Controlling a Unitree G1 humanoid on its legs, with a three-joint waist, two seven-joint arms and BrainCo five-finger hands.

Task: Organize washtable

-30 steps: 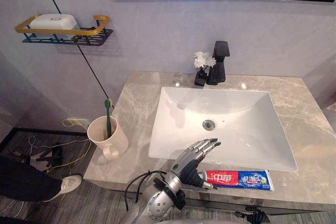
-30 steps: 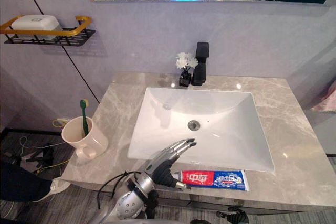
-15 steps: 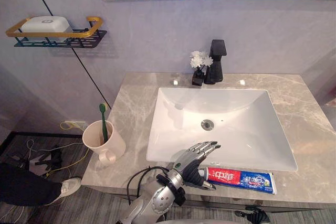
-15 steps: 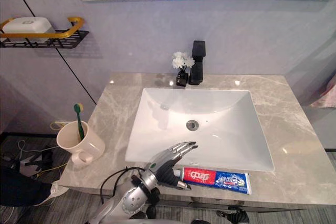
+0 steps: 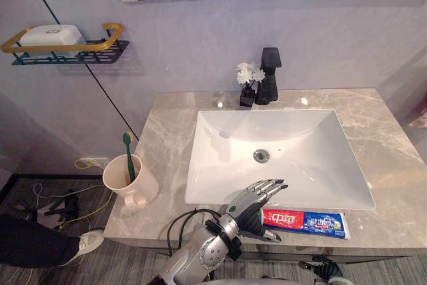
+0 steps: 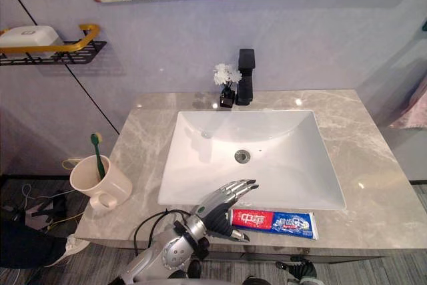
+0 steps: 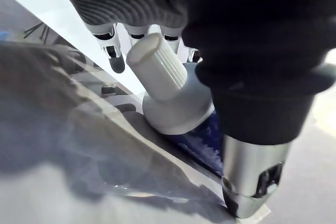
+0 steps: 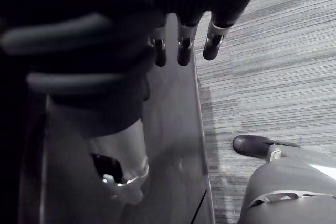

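Fingers point(image 5: 268, 186) of the left hand point(image 5: 245, 206) lie nearly straight and side by side, stretched over the front rim of the white sink point(image 5: 220, 158), dark tips toward the basin. Thumb set apart on the near side, its tip down at the counter's front edge. Left wrist view: the tube's white ribbed cap point(image 7: 157, 67) sits in the gap between fingers and thumb; nothing is curled round it, and I cannot tell whether it is touched.

Toothpaste tube point(image 5: 308, 221), red and blue, lies flat on the marble counter point(image 5: 167, 131) along the strip in front of the sink, cap end at the hand.

Right hand point(image 8: 118, 150) hangs beside a dark panel above striped flooring, fingers point(image 8: 182, 51) loosely extended, nothing in them.

Beige cup point(image 5: 119, 179) with a green toothbrush point(image 5: 127, 155) upright inside stands at the counter's left front corner. Black faucet point(image 5: 269, 75) behind the sink, small vase of white flowers point(image 5: 248, 83) just beside it. Wall shelf point(image 5: 87, 50) with a white soap box point(image 5: 48, 33) up left.
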